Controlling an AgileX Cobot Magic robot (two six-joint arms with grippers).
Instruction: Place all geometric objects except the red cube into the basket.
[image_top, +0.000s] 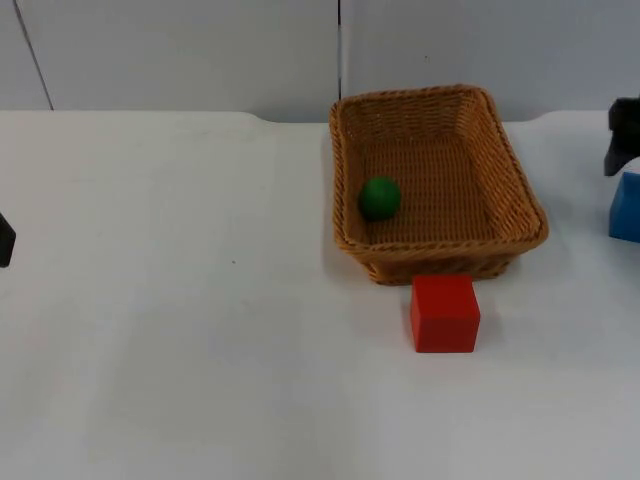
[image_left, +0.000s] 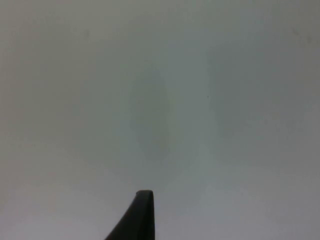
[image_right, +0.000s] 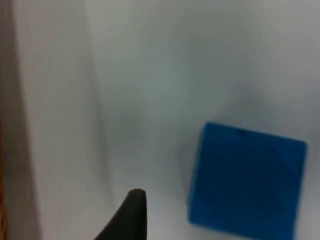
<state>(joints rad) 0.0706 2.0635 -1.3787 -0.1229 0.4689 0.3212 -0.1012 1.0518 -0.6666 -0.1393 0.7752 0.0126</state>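
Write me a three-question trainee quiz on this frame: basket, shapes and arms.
1. True or false: the green ball lies inside the basket.
2. Which shape rests on the table just in front of the basket? A red cube, B blue block, C green ball.
3. Fill in: the shape nearest the right end effector is coloured ____.

Key: 1 true; 2 A; 3 blue. The left end effector waits at the table's left edge.

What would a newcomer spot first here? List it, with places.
The wicker basket at the table's far middle, with a green ball inside near its left wall. A red cube sits just before it, and a blue block lies at the right edge, beneath the right gripper.
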